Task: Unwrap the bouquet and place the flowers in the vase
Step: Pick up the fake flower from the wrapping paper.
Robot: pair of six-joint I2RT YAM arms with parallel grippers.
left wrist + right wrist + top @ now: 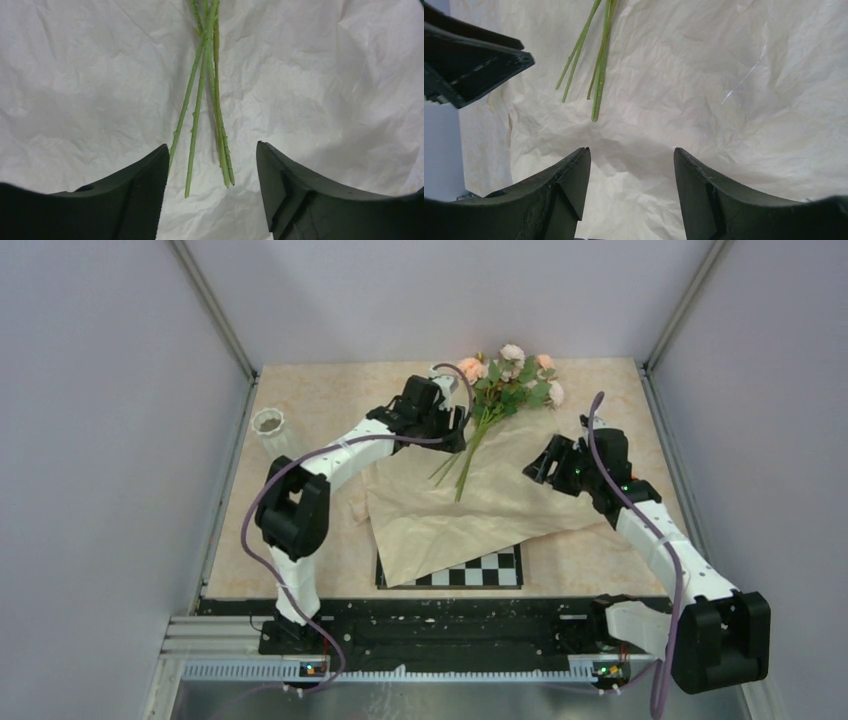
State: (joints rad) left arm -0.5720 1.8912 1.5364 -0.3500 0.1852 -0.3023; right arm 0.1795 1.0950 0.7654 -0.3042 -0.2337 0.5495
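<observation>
- Top view: the flowers (505, 385) lie loose at the far centre of the table (330, 400). Their blooms point far and their green stems (470, 455) run near-left onto the wrapping paper (470, 515).
- The wrapping paper lies spread open and creased at mid-table, covering part of a checkerboard (480, 570) at the near edge.
- The vase (270, 428) stands upright at the far left, well apart from the flowers.
- The left gripper (456, 440) sits just left of the stems. The right gripper (534, 468) hangs over the right part of the paper.
- Left wrist view: the left gripper (210, 150) has its jaws spread. The lower stem (197, 115) ends lie on the paper (325, 75) in the gap between the fingers, and neither finger is seen touching them.
- Right wrist view: the right gripper (631, 155) has its jaws spread over bare paper (724, 125), with nothing between them. The stem (599, 75) tips lie farther out, apart from the fingers.
</observation>
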